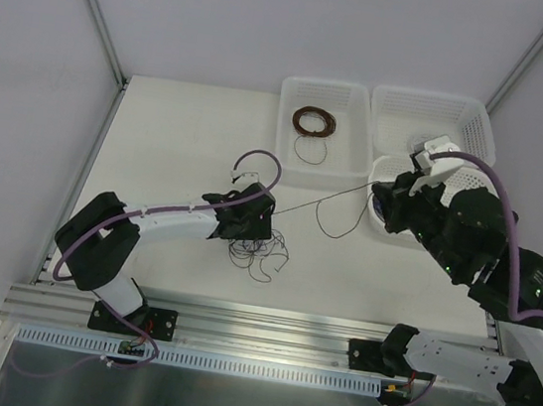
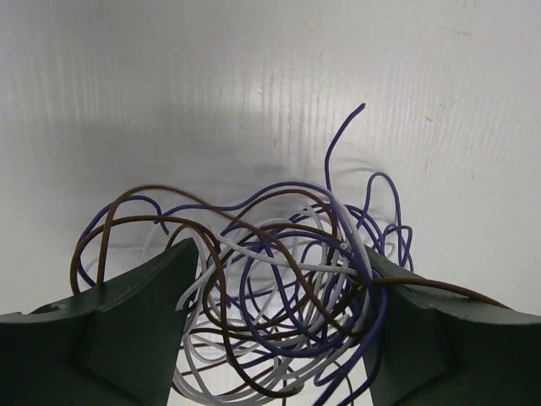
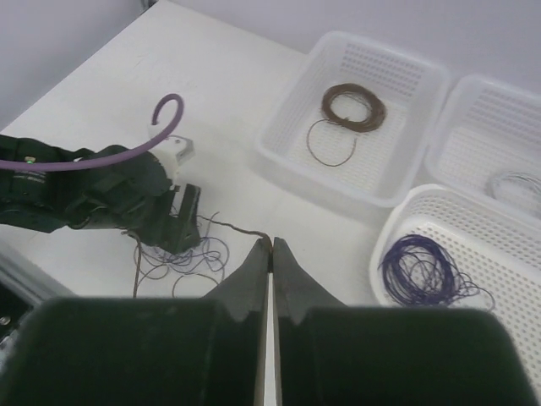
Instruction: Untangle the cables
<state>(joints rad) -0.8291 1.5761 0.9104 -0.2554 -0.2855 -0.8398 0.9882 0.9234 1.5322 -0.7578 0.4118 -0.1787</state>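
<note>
Baskets [image 3: 321, 182] hold brown coil [image 3: 378, 108] and purple coil [image 3: 393, 266]; right end effector [image 3: 271, 245] clamps cable [image 3: 237, 228], left end effector [image 2: 281, 254] apart.

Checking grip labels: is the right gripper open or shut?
Shut. The right gripper shows no gap between its jaws, and a brown strand is pinched at their tips, leading to the tangle.

Tangled purple, brown, white cables [image 2: 279, 292]

No legible text or markings.
</note>
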